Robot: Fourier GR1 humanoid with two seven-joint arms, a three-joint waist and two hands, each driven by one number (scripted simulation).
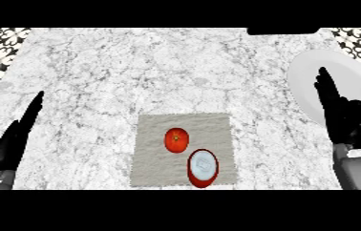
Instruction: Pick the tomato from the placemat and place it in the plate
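Pick not yet begun: the tomato (176, 140) lies untouched on the placemat (156, 170), just beside a red can (203, 167), well apart from the plate (308, 72) at the right edge. The right hand (337, 111) is held over the plate's rim, fingers straight, nothing grasped; a reach leftward to the tomato is judged next. The left hand (20, 134) is rested at the left edge, fingers straight, released.

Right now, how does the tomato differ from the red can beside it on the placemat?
The tomato is red all over; the can is red only on its side, with a pale top. The tomato looks smaller than the can. The tomato lies near the middle of the placemat; the can sits at its near edge. Both rest on the placemat, untouched by either hand.
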